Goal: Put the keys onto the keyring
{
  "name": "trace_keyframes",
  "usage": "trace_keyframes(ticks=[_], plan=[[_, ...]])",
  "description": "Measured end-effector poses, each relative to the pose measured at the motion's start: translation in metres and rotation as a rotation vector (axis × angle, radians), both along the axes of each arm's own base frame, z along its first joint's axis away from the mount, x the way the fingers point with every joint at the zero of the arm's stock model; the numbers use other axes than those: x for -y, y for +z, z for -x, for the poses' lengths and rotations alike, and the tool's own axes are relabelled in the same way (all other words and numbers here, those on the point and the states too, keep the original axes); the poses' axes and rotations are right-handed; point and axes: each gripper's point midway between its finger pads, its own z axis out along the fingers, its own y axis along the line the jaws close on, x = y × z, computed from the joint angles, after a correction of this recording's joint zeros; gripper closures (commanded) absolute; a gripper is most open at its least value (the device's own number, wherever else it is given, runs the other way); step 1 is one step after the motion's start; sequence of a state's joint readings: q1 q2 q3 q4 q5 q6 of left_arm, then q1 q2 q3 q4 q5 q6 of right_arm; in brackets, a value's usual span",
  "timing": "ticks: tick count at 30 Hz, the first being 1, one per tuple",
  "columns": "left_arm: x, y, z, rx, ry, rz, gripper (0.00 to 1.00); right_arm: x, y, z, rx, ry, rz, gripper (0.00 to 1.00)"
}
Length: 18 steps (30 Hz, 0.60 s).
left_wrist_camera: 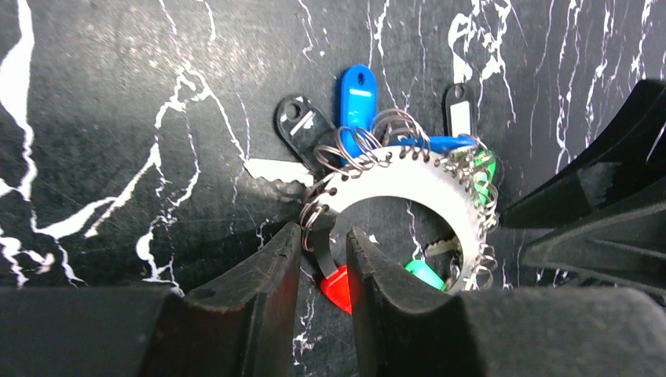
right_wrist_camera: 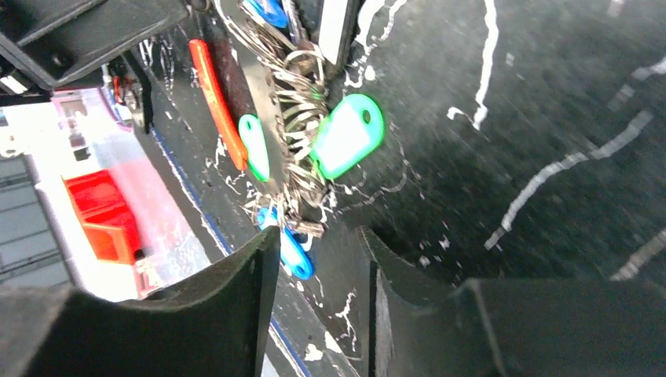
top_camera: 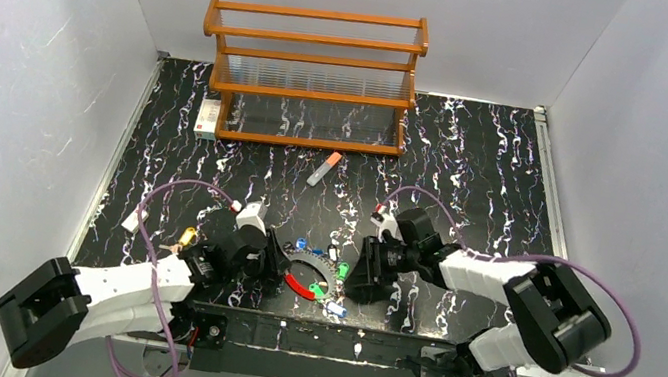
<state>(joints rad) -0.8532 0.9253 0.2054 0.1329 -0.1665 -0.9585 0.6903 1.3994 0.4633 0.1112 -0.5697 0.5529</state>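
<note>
The keyring (top_camera: 309, 268) lies near the table's front edge, between my two grippers, with its red section (top_camera: 296, 287) toward the front. Several keys with blue, green and black heads hang on it by small wire rings: a blue key (left_wrist_camera: 357, 94), a green key (right_wrist_camera: 349, 133) and a second blue key (right_wrist_camera: 294, 251). A yellow key (top_camera: 189, 236) lies apart, just behind my left arm. My left gripper (left_wrist_camera: 323, 236) is closed narrowly on the keyring (left_wrist_camera: 408, 169) where a dark strip meets the red tip (left_wrist_camera: 338, 287). My right gripper (right_wrist_camera: 318, 236) is open and empty, just right of the ring.
A wooden rack (top_camera: 313, 74) stands at the back. A grey stick with an orange cap (top_camera: 323, 169) lies in front of it. A small white box (top_camera: 208, 116) sits by the rack's left end. A white tag (top_camera: 132, 220) lies at the left edge.
</note>
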Motion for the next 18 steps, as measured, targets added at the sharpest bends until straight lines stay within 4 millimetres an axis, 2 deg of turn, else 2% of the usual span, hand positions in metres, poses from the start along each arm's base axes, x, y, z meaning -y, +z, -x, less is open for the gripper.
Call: trace_keyframes(ticks=[5,11,14,18], plan=[[-0.006,-0.001,-0.012,0.036,0.049,-0.033,0.77,-0.019,-0.003,0.004,-0.061,0.060,-0.041,0.67],[-0.007,-0.001,-0.030,0.090,0.078,-0.094,0.79,-0.042,-0.006,-0.001,-0.090,0.108,-0.060,0.74],[-0.007,0.001,-0.039,0.118,0.079,-0.140,0.79,-0.052,-0.005,-0.011,-0.080,0.109,-0.062,0.74],[-0.013,0.010,-0.052,0.170,0.085,-0.216,0.73,-0.065,-0.001,-0.036,-0.023,0.093,-0.031,0.58]])
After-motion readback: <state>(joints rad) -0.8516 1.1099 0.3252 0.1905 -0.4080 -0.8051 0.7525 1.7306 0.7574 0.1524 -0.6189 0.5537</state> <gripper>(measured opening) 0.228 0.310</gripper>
